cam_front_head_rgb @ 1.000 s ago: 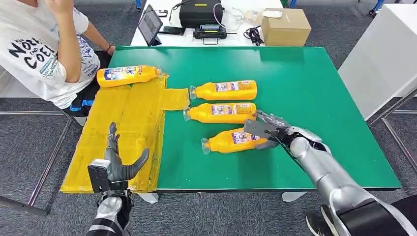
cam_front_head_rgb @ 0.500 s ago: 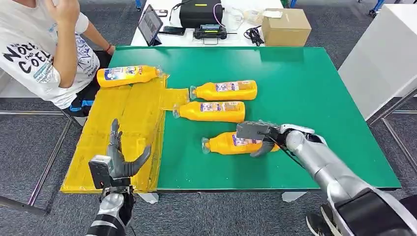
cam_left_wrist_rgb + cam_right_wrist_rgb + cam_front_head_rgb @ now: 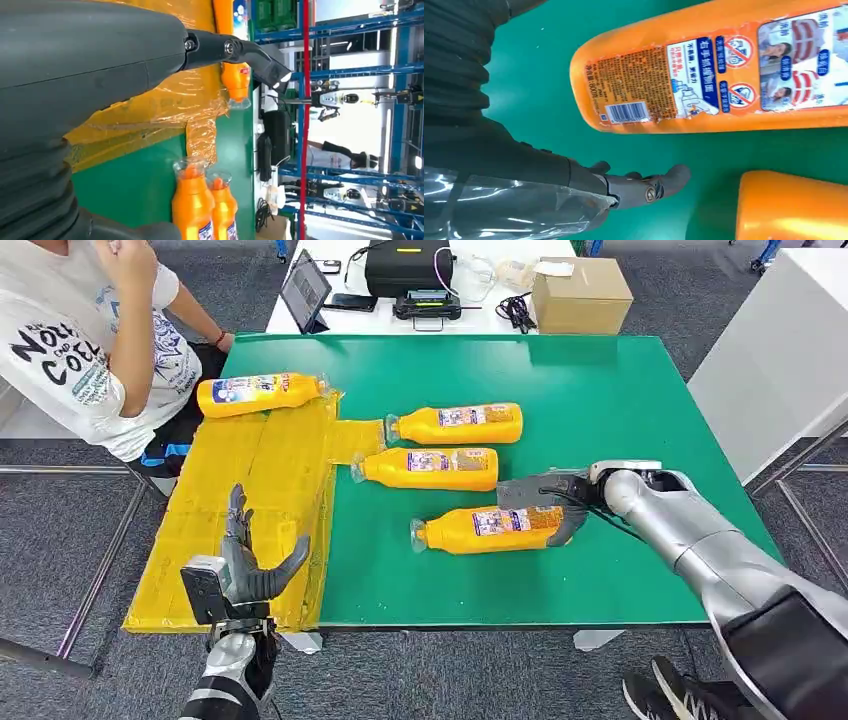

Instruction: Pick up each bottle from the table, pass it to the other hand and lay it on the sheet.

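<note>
We see three orange bottles lying flat on the green table, one bottle on the far edge of the yellow sheet

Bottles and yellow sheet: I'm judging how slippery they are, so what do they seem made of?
The bottles look like glossy orange plastic with printed paper-like labels. The yellow sheet looks like thin, crinkly plastic film: it wrinkles and shines in the left wrist view.

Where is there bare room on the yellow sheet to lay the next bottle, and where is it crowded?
The yellow sheet is bare from the bottle at its far end down to the near edge, where the left robot hand hovers open. Crowded: three bottles lie close together mid-table, and the right robot hand is at the nearest bottle. The green table beyond them is bare.
</note>
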### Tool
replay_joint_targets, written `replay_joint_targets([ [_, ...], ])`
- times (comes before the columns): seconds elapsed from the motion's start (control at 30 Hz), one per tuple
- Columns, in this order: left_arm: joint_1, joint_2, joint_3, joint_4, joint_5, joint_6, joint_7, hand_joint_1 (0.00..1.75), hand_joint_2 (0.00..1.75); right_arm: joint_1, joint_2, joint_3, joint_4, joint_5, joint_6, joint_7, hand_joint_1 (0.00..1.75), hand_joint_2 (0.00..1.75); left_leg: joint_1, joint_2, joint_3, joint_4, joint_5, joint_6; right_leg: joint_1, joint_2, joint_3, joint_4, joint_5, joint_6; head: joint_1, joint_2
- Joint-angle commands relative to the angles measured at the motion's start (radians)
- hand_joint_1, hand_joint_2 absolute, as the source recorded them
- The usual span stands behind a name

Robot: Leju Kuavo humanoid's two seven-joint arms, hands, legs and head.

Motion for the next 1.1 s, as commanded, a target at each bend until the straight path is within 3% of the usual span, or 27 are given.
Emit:
replay_joint_targets([
  [0.03,-0.039,0.004,-0.005,0.06,0.004,0.002,-0.018,0.0,1.75,-0.073,-0.02,0.134,-0.012,0.005,-0.005,0.007,0.0,1.75,0.0,0.001,0.002,0.001,-0.001,-0.002,0.001,0.001,0.001,0.001,-0.001,-0.002,0.0,0.0],
  [0.33,-0.04,-0.005,-0.002,0.075,0.01,0.001,-0.018,0.0,1.75,-0.074,-0.017,0.271,-0.003,-0.019,-0.043,0.029,0.0,1.75,0.001,0.001,0.002,0.0,-0.001,-0.002,0.001,0.0,0.003,0.0,-0.001,-0.002,0.0,0.0],
  [0.5,-0.043,-0.01,-0.004,0.086,0.003,0.0,-0.018,0.0,1.75,-0.012,0.077,0.307,0.125,0.001,-0.165,0.004,0.0,1.75,0.001,0.002,0.004,0.0,-0.002,-0.002,0.002,0.002,0.004,-0.001,-0.001,-0.003,0.0,0.0],
  [0.67,-0.043,-0.01,-0.005,0.088,0.003,-0.002,-0.018,0.0,1.75,-0.008,0.081,0.308,0.129,0.002,-0.169,0.002,0.0,1.75,0.001,0.001,0.002,0.0,-0.001,-0.002,0.001,0.0,0.002,0.0,-0.001,-0.002,0.0,0.0],
  [0.87,-0.055,-0.015,-0.011,0.108,-0.001,-0.001,-0.018,0.0,1.75,0.06,0.188,0.312,0.25,0.033,-0.26,-0.024,0.0,1.75,0.001,0.001,0.003,-0.001,-0.001,-0.001,0.001,0.001,0.004,-0.002,0.0,-0.002,0.0,0.0],
  [1.1,-0.058,-0.017,-0.006,0.12,0.001,-0.002,-0.018,0.0,1.75,0.094,0.238,0.312,0.297,0.058,-0.309,-0.02,0.0,1.75,0.002,0.006,0.006,-0.001,-0.001,-0.003,0.002,0.005,0.004,-0.002,0.0,-0.003,0.0,0.0],
])
